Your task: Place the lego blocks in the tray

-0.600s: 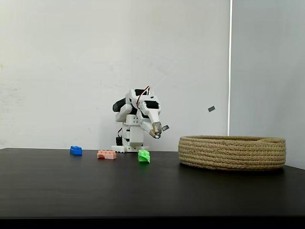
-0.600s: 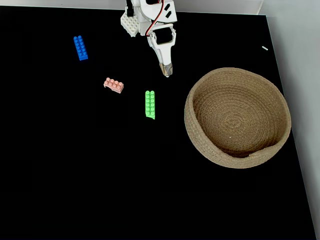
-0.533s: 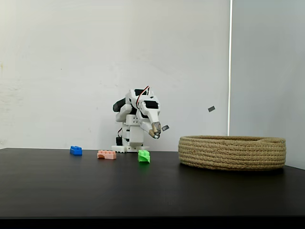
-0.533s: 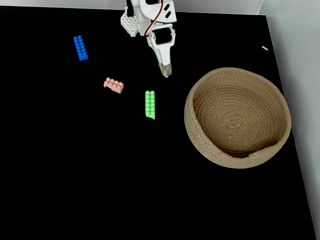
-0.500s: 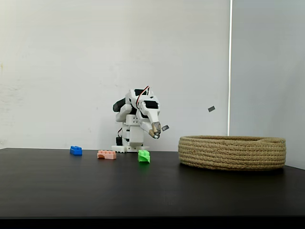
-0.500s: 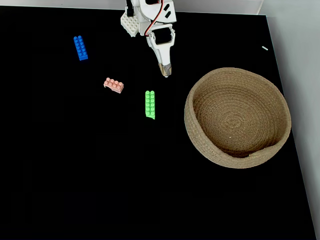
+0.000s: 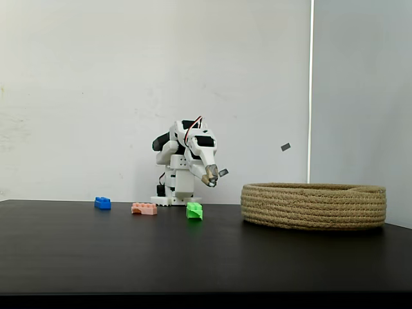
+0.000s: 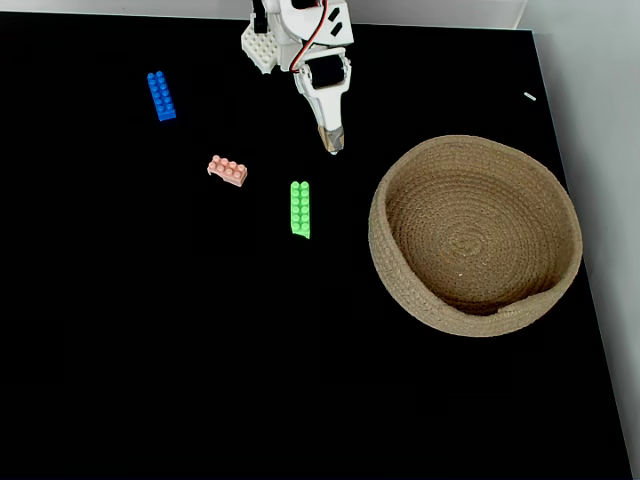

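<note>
Arm (image 8: 300, 30) mounted at far edge of black surface (image 8: 150, 350), folded forward and down. Tool (image 8: 333, 147) aimed at the surface, tip raised above it in the side-on fixed view (image 7: 210, 182). Tool fingers pressed together, nothing pinched between them. A small grey tab seen just beside the tip in the side-on view; nature not determinable.

Green block (image 8: 300, 208) flat on the surface, studs up, long axis running away from the arm. Located near the tool tip, apart from it, no contact. In the side-on view green block (image 7: 194, 210) sits below and slightly left of the tip.

Pink block (image 8: 227, 170) on the surface left of the green one in the top-down fixed view, lying at an angle, apart from it. Same block low on the surface in the side-on view (image 7: 144, 208).

Blue block (image 8: 160, 95) farthest left in the top-down view, well apart from the other two and from the tool. Seen as a small piece at left in the side-on view (image 7: 102, 203).

Tray (image 8: 400, 290) a round coiled-rope basket, to the right of the blocks in the top-down view, well apart from all three. Interior holds no blocks. Rim sagging on the near side in the top-down view. Side wall seen at right in the side-on view (image 7: 313, 209).

All three blocks outside the tray.
</note>
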Action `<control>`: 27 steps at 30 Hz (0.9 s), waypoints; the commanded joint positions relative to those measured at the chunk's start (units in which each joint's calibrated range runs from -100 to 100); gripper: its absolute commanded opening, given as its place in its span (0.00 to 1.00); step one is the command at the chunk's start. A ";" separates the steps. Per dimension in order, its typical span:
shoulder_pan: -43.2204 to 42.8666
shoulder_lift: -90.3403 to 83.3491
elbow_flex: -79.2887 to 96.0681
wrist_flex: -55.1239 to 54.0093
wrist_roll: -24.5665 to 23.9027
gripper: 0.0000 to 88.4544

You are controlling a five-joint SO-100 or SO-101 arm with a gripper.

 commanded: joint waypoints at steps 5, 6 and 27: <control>0.72 -0.58 0.62 0.11 0.20 0.00; 0.72 -0.58 0.62 0.11 0.24 0.00; 1.95 0.20 0.44 0.11 0.39 0.03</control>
